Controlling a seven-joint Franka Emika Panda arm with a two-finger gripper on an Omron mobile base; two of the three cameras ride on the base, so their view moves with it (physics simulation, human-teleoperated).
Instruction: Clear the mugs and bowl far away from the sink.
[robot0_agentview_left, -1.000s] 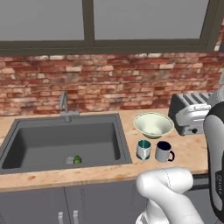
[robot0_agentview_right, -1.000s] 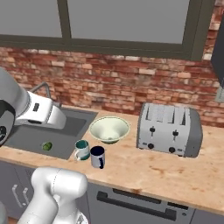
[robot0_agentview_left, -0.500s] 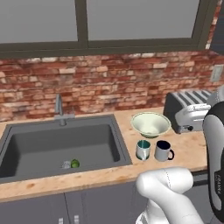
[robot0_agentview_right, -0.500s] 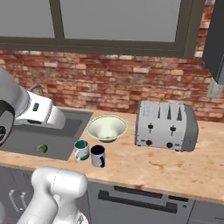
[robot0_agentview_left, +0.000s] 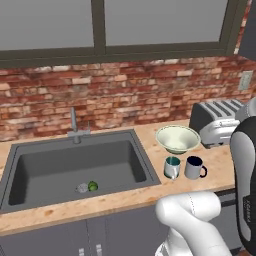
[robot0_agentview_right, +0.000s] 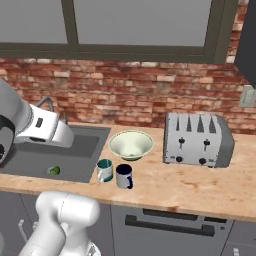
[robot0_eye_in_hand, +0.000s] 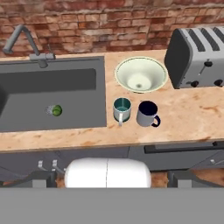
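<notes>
Countertop (robot0_agentview_left: 220, 165): two mugs (robot0_agentview_left: 172, 167), one bowl (robot0_agentview_left: 178, 138)

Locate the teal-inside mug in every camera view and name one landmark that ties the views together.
Left base view: teal mug, right of centre, just right of the sink.
Right base view, left of centre, on the counter by the sink's right edge.
Hand view, centre, left of the navy mug.
Shared landmark: the bowl sits just behind the two mugs.

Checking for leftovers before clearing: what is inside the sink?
In the sink, a small green round thing lies beside the drain. The rest of the floor looks bare. From the right base view, the arm covers part of the basin.
</notes>
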